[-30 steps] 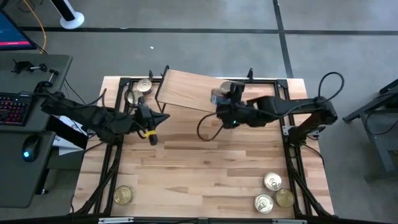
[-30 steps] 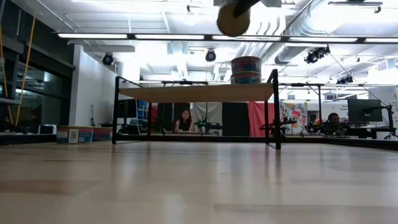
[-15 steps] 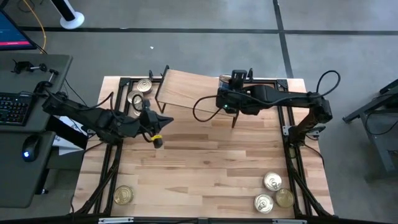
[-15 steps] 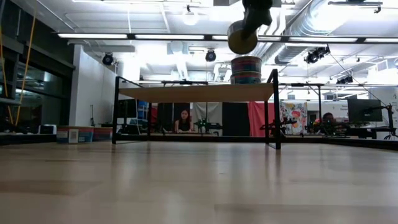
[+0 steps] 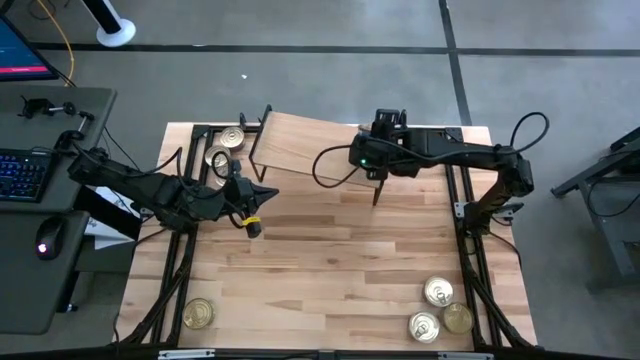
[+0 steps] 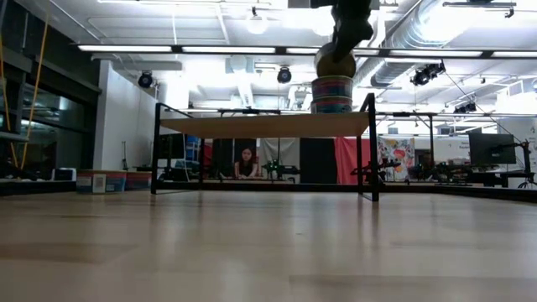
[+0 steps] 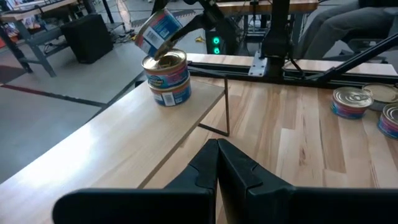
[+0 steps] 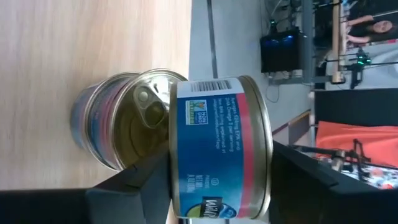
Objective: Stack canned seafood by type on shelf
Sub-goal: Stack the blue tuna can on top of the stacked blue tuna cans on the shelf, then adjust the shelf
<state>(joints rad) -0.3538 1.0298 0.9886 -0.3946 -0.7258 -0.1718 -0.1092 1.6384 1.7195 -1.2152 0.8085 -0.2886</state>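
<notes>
Right gripper (image 8: 217,186) holds a tilted tin over the shelf stack.

Its dark fingers grasp a round blue-and-red labelled tin (image 8: 217,146), perhaps touching the two stacked tins (image 7: 166,78) just below, on the light-wood shelf (image 5: 300,145); left gripper (image 5: 252,222) clenched, well apart.

Site: open-plan robotics lab, as I see it over my feeds.
Evidence: exposed ceiling ducts (image 6: 419,33) and strip lights (image 6: 185,49); concrete floor (image 5: 300,60); desk with keyboard (image 5: 25,172) and mouse (image 5: 42,247) beside my plank table (image 5: 330,280); seated person (image 6: 245,162) at benches behind; monitor (image 6: 491,149) far off.
</notes>
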